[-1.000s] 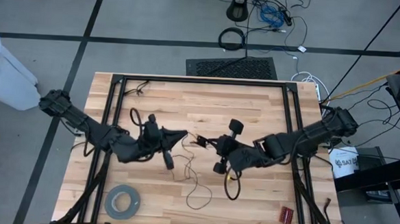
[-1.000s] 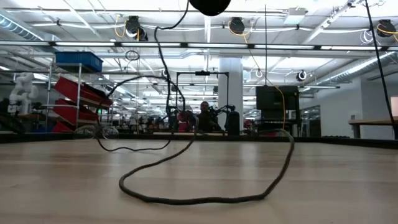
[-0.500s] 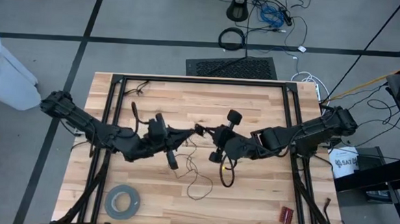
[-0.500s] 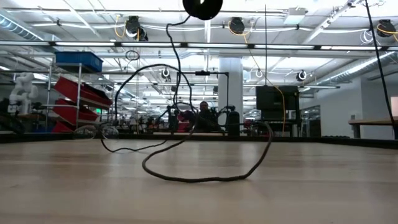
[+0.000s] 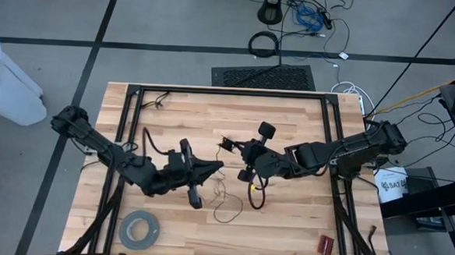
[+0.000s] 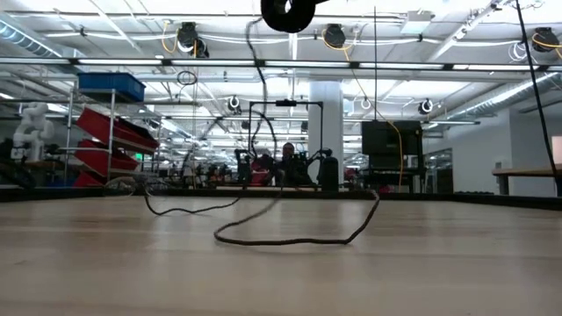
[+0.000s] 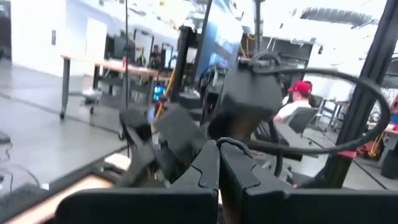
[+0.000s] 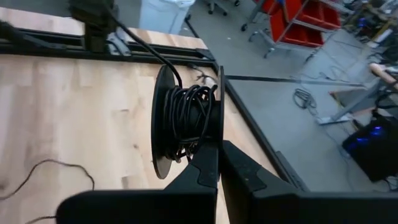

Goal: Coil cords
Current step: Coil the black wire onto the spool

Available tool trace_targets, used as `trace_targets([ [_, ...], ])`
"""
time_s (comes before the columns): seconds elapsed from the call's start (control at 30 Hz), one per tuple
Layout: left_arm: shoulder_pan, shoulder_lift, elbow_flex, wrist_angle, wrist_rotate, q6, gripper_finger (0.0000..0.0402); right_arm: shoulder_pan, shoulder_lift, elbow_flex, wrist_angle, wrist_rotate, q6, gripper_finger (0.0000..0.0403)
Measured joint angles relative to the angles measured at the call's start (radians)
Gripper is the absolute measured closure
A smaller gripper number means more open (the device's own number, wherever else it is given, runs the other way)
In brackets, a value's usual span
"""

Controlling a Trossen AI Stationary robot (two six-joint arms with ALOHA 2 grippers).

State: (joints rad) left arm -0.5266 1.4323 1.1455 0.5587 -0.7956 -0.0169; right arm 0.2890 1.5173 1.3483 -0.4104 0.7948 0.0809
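You see the thin dark wire (image 5: 225,208) trailing in loops over the table's middle. Your right gripper (image 8: 217,163) is clamped on its small black wire-wound spool (image 8: 185,121). Your left gripper (image 7: 218,163), held mid-table, is closed; its catch is unclear.

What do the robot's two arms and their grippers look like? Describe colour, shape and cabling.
Both arms are dark, jointed and chunky, with black cables looping beside them. The left gripper and right gripper each end in two black angular fingers. A yellow spot shows near the right wrist.
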Motion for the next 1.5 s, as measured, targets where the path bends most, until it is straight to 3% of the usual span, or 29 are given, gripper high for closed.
trace_targets([
  [0.37, -0.044, -0.018, 0.09, 0.0, -0.132, 0.264, 0.0402, 0.008, 0.0, 0.0, -0.044, -0.104, 0.054, 0.0403],
  [0.93, -0.043, 0.064, 0.12, -0.083, -0.073, 0.186, 0.0402, 0.034, 0.0, 0.0, -0.046, -0.154, 0.061, 0.0403],
  [1.2, -0.173, 0.064, 0.12, -0.228, -0.325, 0.179, 0.04, 0.062, -0.027, 0.0, -0.057, -0.173, 0.058, 0.0403],
  [1.3, -0.21, 0.064, 0.12, -0.281, -0.352, 0.13, 0.0382, 0.08, -0.042, 0.0, -0.057, -0.175, 0.065, 0.0403],
  [1.5, -0.265, 0.064, 0.119, -0.421, -0.354, -0.017, 0.0306, 0.126, -0.074, 0.0, -0.049, -0.176, 0.076, 0.0403],
])
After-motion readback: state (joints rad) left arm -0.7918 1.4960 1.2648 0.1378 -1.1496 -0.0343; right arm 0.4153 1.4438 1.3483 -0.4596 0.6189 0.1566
